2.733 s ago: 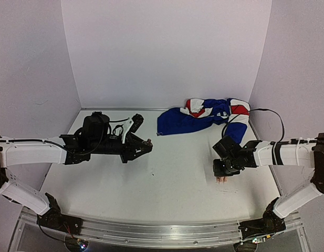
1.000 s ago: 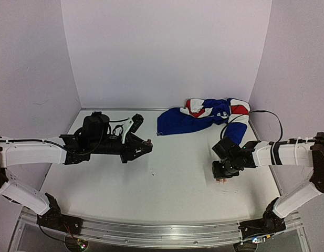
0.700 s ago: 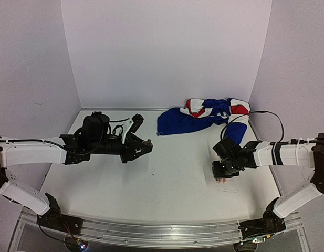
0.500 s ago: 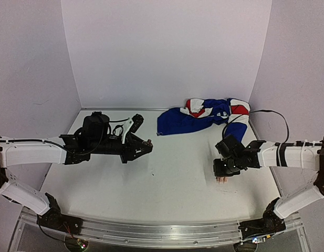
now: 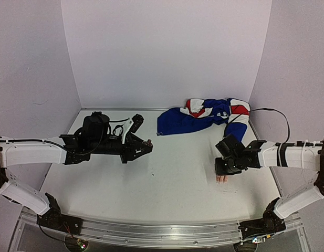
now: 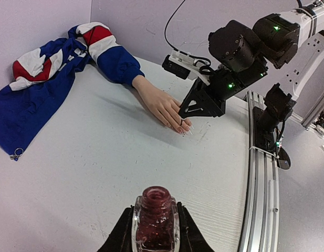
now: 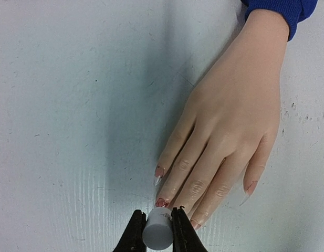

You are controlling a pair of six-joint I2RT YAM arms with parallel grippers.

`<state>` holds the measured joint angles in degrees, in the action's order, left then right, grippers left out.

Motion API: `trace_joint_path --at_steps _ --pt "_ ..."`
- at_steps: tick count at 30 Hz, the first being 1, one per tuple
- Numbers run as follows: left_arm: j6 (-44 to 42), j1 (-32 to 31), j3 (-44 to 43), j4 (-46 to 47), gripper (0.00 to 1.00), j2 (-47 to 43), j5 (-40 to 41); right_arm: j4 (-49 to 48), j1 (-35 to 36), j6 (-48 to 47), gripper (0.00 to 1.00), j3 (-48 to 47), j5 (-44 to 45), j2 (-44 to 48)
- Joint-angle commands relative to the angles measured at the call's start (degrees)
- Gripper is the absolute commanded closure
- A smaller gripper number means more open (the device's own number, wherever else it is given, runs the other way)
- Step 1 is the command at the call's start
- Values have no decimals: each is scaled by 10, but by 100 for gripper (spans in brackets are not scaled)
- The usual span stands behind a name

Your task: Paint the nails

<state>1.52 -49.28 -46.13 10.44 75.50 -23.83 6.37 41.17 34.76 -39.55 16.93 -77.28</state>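
The left gripper [image 6: 155,233] is seen clenched on an open nail-polish bottle [image 6: 155,215] of dark red, held over the table [image 5: 167,184] toward 9 o'clock in the top view. The right gripper [image 7: 157,231] is clamped on a white cap [image 7: 157,237], which is held just at the fingertips of the mannequin hand [image 7: 225,131]; whether anything below the cap touches a nail cannot be told. The mannequin hand is laid flat, palm down, on the table toward 4 o'clock in the top view, with its fingers pointed to 7 o'clock in the right wrist view. The nails [image 7: 159,172] are found at the finger ends, near the cap; reddish colour is seen on the one closest to the cap, at 12 o'clock from it. The wrist is covered by a blue sleeve [image 7: 280,10], part of a blue, red and white jacket [image 5: 201,115] crumpled at 1 o'clock of the table
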Motion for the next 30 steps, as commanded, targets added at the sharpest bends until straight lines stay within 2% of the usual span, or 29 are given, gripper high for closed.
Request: trace_joint_path --at_steps 1,30 --pt "4 2 -26 14 100 -18 -2 19 -2 6 100 1 16 -11" --pt "3 2 -30 13 100 -15 -3 -2 -2 0 100 7 4 -32"
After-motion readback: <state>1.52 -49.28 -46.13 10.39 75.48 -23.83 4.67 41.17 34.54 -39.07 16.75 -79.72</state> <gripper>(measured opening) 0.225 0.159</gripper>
